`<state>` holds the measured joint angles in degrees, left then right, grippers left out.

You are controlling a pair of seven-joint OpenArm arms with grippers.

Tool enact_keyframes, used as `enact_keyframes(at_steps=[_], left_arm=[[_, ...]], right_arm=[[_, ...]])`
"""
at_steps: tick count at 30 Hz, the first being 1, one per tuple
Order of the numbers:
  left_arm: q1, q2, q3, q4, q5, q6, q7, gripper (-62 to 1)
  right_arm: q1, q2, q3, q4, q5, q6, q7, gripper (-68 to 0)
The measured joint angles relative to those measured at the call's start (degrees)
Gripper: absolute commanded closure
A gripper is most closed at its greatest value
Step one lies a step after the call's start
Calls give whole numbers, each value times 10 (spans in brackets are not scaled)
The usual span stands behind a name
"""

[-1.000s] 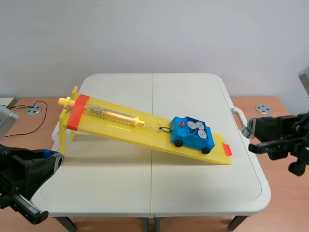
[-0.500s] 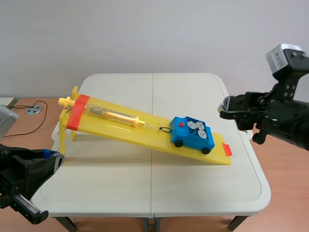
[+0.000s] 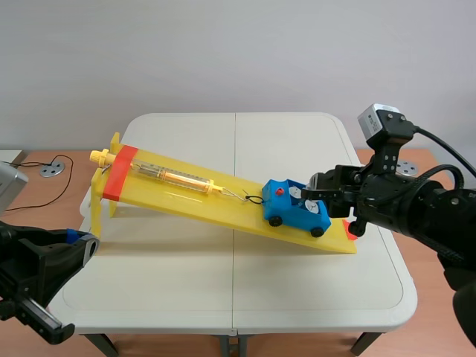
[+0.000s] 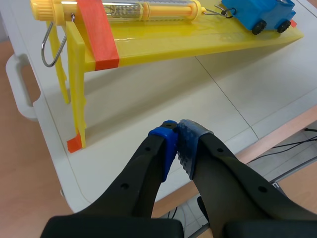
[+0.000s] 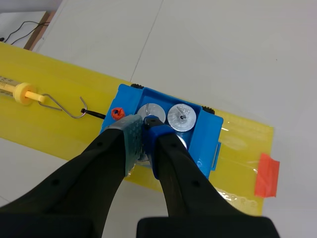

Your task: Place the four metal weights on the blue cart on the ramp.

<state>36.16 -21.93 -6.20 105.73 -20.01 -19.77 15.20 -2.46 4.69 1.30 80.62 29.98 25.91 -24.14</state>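
Discs of silver metal [image 5: 183, 117], the weights, lie flat inside the open tray of the blue plastic cart with black wheels [image 3: 294, 212], which sits on the lower part of the sloping yellow plastic ramp [image 3: 212, 204] — 2 of them show plainly in the right wrist view, and the fingers cover the rest of the tray. The right end effector [image 5: 142, 124] hangs directly over the cart, its 2 pads pressed together with nothing visible between them, tips down at the tray beside a small red knob [image 5: 117, 113]. A clear yellow spring scale [image 3: 175, 177] lies along the ramp uphill of the cart, hooked to its front. A broad orange-red tape band [image 3: 119, 172] crosses the ramp's raised end. The ramp stands on the white folding counter [image 3: 186, 282]. The left end effector [image 4: 177, 141] is closed on nothing — pads touching — low at the counter's near left corner, well apart from the ramp's legs.
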Motion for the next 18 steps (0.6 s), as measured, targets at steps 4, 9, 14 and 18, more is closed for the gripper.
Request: enact_keyframes(at_steps=[4, 9, 14, 18], left_arm=[[0, 0, 0, 0, 0, 0, 0, -40], [0, 0, 0, 0, 0, 0, 0, -40], [0, 0, 0, 0, 0, 0, 0, -40], [0, 0, 0, 0, 0, 0, 0, -40]], right_arm=[[9, -6, -3, -19, -6, 0, 0, -6], [20, -12, -3, -43, -11, -2, 1, -6], [34, -14, -3, -66, -13, -2, 2, -6], [52, -15, -3, -84, -14, -1, 2, -6]])
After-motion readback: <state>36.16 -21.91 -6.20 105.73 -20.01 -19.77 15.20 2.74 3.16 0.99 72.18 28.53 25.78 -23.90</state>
